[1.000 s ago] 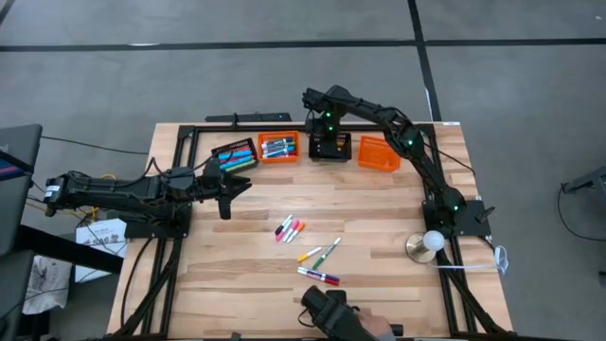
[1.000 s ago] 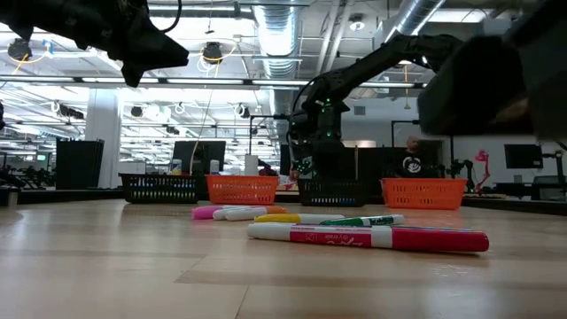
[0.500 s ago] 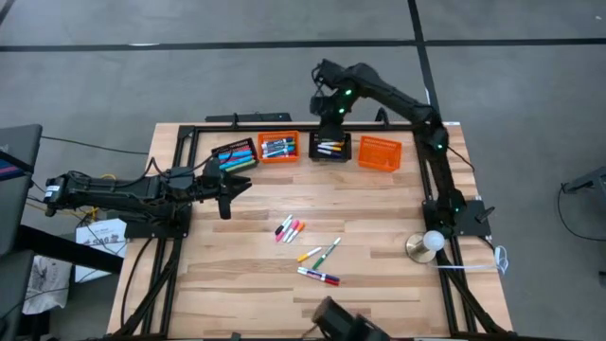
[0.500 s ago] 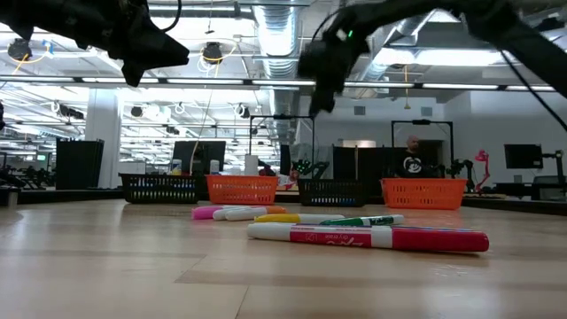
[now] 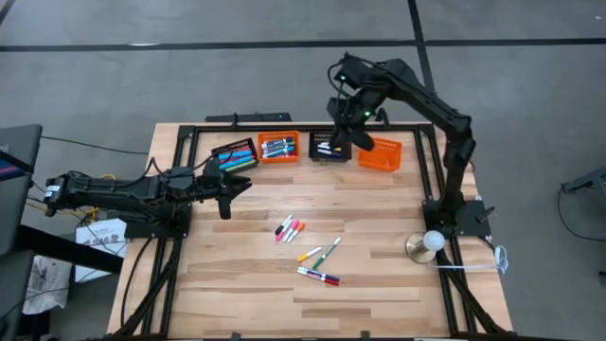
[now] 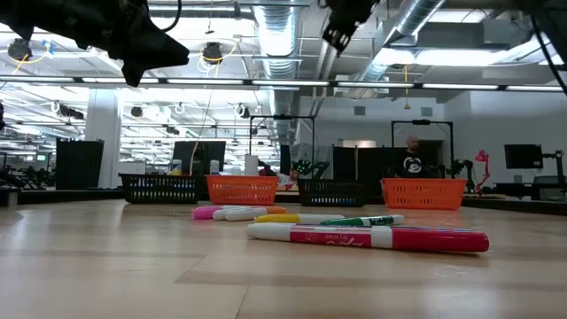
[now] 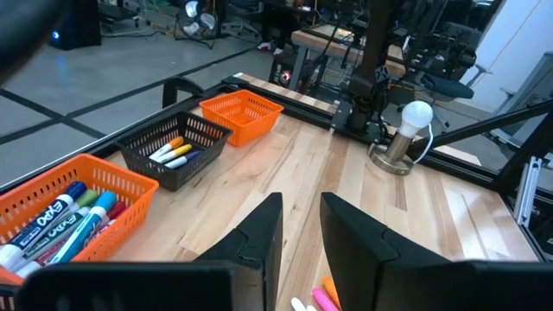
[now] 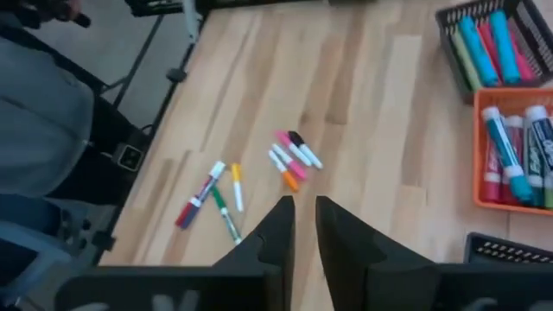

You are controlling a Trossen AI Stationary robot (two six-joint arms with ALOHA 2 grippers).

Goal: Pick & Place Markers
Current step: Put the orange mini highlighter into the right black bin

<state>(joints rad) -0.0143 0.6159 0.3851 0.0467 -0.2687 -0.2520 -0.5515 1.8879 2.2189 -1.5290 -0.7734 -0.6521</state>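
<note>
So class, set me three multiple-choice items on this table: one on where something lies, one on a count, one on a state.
1. Where do the loose markers lie?
A. On the floor
B. On the middle of the table
C. In the end orange basket

2. How many mesh baskets stand in the row at the far edge?
A. Two
B. Six
C. Four

3. What state is the orange basket at the right end of the row in?
A. Empty
B. Heaped with markers
C. Upside down

Answers:
1 B: the loose markers are scattered on the bare wood of the table, between the two arms.
2 C: the mesh baskets read black, orange, black, orange in the high view.
3 A: the right-end orange basket stands upright with only its mesh floor showing.
</note>
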